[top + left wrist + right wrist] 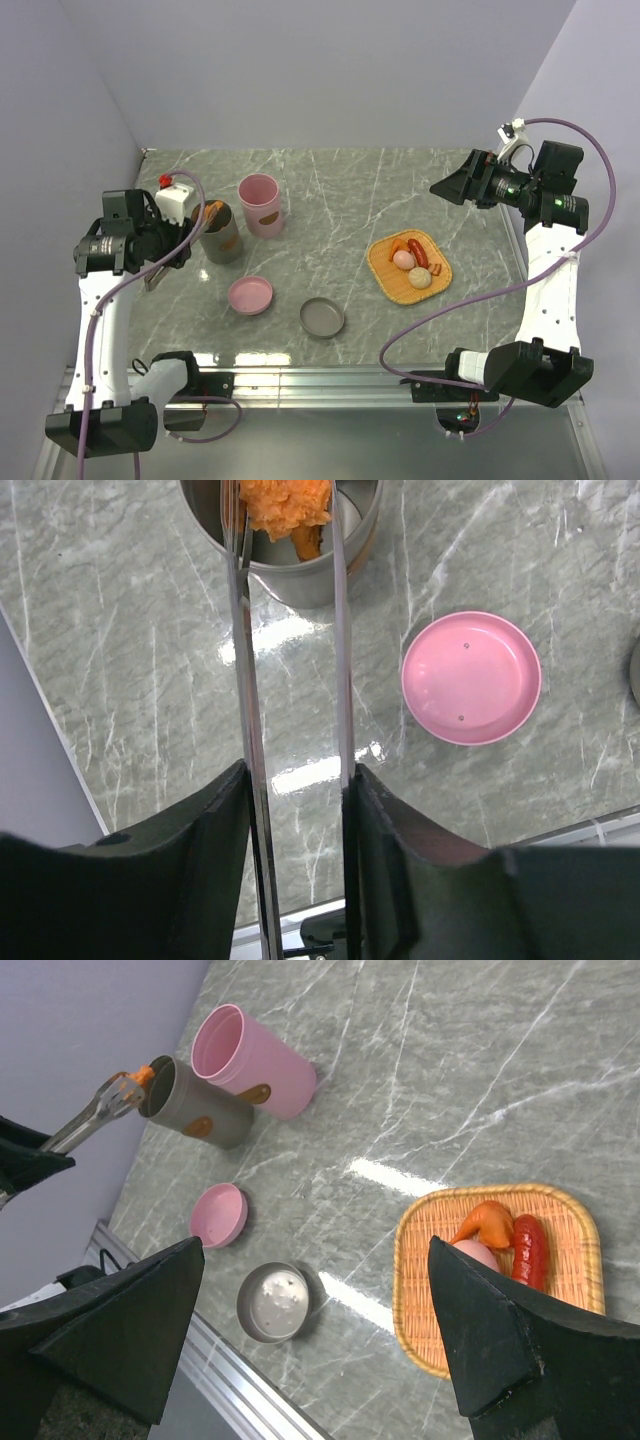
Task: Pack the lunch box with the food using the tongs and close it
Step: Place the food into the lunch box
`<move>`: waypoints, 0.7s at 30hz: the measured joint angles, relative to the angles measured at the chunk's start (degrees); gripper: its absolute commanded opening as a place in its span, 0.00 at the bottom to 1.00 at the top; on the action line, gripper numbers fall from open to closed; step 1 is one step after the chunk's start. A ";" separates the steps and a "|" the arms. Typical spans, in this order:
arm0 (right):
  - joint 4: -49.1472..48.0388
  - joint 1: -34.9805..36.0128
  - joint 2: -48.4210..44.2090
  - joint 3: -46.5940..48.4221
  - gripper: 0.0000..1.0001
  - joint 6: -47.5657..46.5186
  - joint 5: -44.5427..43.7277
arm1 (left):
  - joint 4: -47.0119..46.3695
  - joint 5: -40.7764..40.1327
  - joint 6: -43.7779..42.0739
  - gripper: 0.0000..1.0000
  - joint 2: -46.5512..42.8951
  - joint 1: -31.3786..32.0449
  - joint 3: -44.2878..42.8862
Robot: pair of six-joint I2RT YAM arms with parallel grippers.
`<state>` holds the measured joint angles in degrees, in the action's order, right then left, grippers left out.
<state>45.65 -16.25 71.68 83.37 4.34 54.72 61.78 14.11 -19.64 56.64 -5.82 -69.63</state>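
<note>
Between the left jaws, gripped tongs point(343, 680) pinch orange food point(285, 505) at the grey lunch box point(310, 585); right jaws wide.

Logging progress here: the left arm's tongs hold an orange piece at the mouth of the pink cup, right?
Not the pink cup. The tongs hold the orange piece at the mouth of the grey cup beside it, as the left wrist view shows.

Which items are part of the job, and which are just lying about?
Job: tongs in left gripper, orange piece, grey container, grey lid, food on tray.
Lying about for now: pink cup, pink lid; right gripper open, empty.
</note>
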 measured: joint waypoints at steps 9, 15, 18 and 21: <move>0.07 0.00 0.00 0.00 1.00 0.00 0.00 | 0.13 0.70 -0.28 0.58 2.36 -0.11 -1.42; 0.07 0.00 0.00 0.00 1.00 0.02 0.00 | 1.29 3.67 -0.66 0.59 4.79 -0.11 -8.04; 0.11 0.00 0.00 0.02 1.00 0.00 0.00 | 2.38 7.69 -1.86 0.60 7.06 -0.09 -13.81; 0.50 0.00 0.09 0.74 1.00 0.00 0.02 | 2.62 10.95 -2.89 0.61 9.29 1.11 -17.90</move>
<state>46.15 -16.25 71.77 84.12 4.34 54.74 64.40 25.06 -22.52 65.93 -4.71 -87.53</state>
